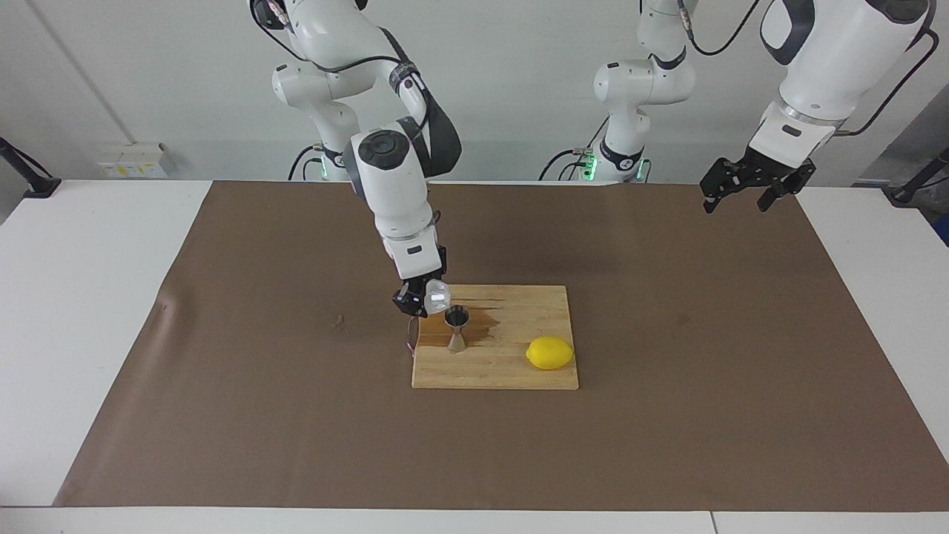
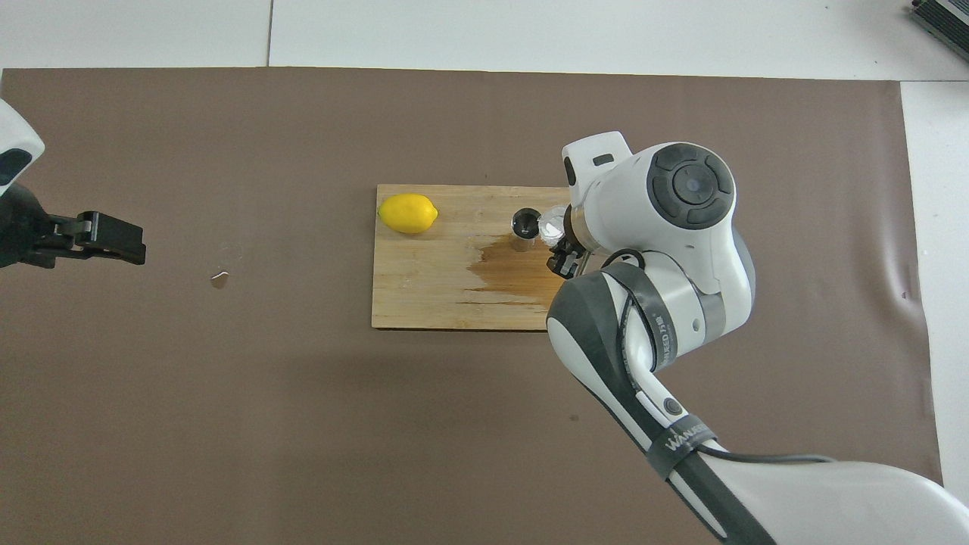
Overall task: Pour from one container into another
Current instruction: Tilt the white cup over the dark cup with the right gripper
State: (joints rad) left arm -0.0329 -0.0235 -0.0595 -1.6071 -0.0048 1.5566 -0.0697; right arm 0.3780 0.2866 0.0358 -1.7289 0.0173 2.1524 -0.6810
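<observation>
A small clear textured cup (image 1: pixel 437 297) (image 2: pixel 550 222) hangs tipped on its side, with my right gripper (image 1: pixel 421 300) (image 2: pixel 562 242) shut on it. Its mouth points at the steel hourglass jigger (image 1: pixel 457 331) (image 2: pixel 525 225), which stands upright on the wooden cutting board (image 1: pixel 519 371) (image 2: pixel 424 295). The cup is just above and beside the jigger's rim, toward the right arm's end of the table. My left gripper (image 1: pixel 740 194) (image 2: pixel 113 238) waits open in the air over the brown mat at the left arm's end.
A yellow lemon (image 1: pixel 549 352) (image 2: pixel 408 213) lies on the board, beside the jigger toward the left arm's end. A dark wet stain (image 2: pixel 515 272) spreads over the board nearer to the robots. A brown mat (image 1: pixel 667 415) covers the table, with a small crumb (image 1: pixel 339 321).
</observation>
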